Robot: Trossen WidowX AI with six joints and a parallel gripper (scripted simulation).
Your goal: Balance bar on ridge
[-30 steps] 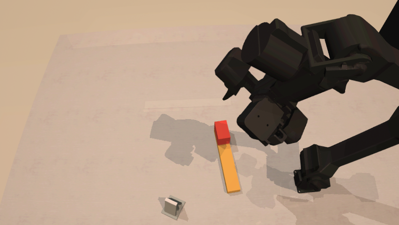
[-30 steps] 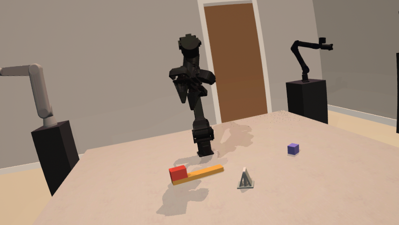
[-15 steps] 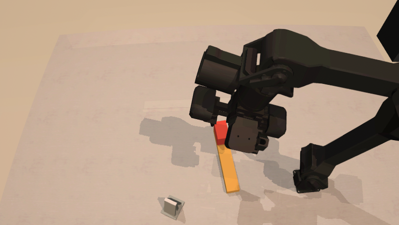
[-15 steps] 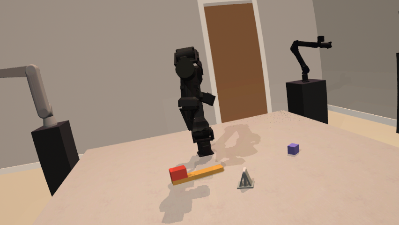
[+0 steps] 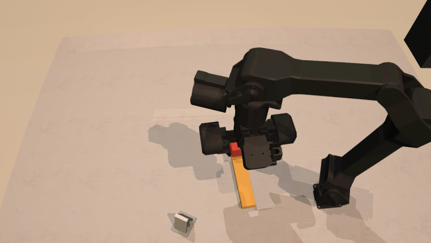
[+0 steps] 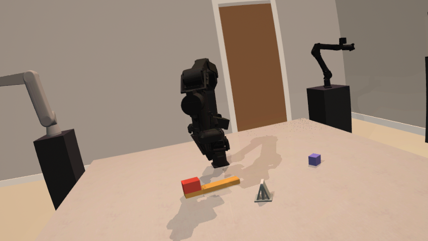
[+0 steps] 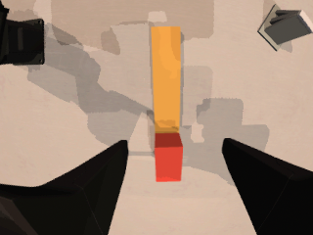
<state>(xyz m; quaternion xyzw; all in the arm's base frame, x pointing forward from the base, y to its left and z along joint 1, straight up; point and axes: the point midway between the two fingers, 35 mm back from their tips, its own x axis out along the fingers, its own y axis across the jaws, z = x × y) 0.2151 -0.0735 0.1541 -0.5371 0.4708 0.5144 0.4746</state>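
An orange bar (image 5: 244, 184) (image 6: 221, 184) (image 7: 166, 78) lies flat on the table, with a red block (image 5: 235, 149) (image 6: 191, 185) (image 7: 168, 162) on top of one end. The ridge, a small grey wedge on a square base (image 5: 181, 223) (image 6: 262, 191) (image 7: 289, 26), stands apart from the bar, nearer its plain end. My gripper (image 7: 176, 145) is open and empty, pointing down above the bar's red-block end. In the wrist view the red block shows between the two fingers, with room on both sides. The fingertips are hidden in the top and exterior views.
A purple cube (image 6: 314, 159) sits on the table beyond the ridge in the exterior view. The arm's base (image 5: 331, 196) (image 6: 220, 160) stands on the table near the bar. Other arms on dark pedestals (image 6: 60, 167) (image 6: 329, 107) stand outside the table.
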